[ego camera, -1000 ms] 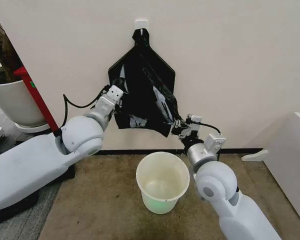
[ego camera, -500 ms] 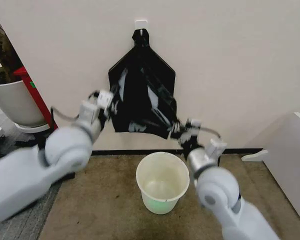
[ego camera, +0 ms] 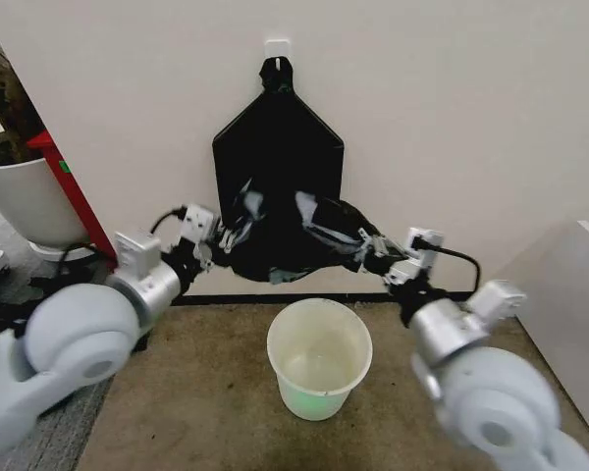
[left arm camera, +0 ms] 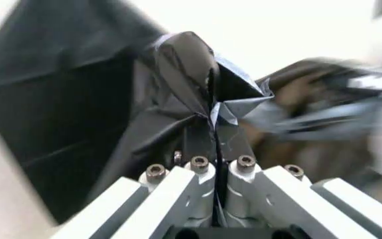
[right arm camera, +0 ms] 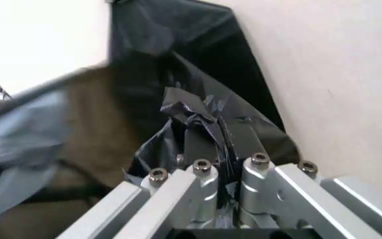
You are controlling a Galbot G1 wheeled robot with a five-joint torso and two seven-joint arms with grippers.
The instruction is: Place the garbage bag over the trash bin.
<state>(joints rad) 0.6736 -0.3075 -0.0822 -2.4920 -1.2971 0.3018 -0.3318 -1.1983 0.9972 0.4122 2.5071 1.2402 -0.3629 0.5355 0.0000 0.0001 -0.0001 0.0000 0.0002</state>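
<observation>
The glossy black garbage bag (ego camera: pixel 287 238) hangs stretched between my two grippers, just above and behind the trash bin (ego camera: pixel 319 359), a cream-white bucket standing on the brown floor. My left gripper (ego camera: pixel 208 251) is shut on the bag's left edge. My right gripper (ego camera: pixel 371 253) is shut on its right edge. In the left wrist view the fingers (left arm camera: pixel 238 149) pinch a crinkled fold of the bag (left arm camera: pixel 187 59). In the right wrist view the right gripper (right arm camera: pixel 221 137) clamps bunched black plastic (right arm camera: pixel 191 112).
A flat black bag bundle (ego camera: pixel 278 142) hangs from a wall hook (ego camera: pixel 277 47) behind the stretched bag. A large white plant pot (ego camera: pixel 25 201) and a red post (ego camera: pixel 74 191) stand at the left. A white panel (ego camera: pixel 569 294) stands at the right.
Both grippers have come up and away from the wall. The bag has peeled off the hanging bundle and now spans between them over the bin.
</observation>
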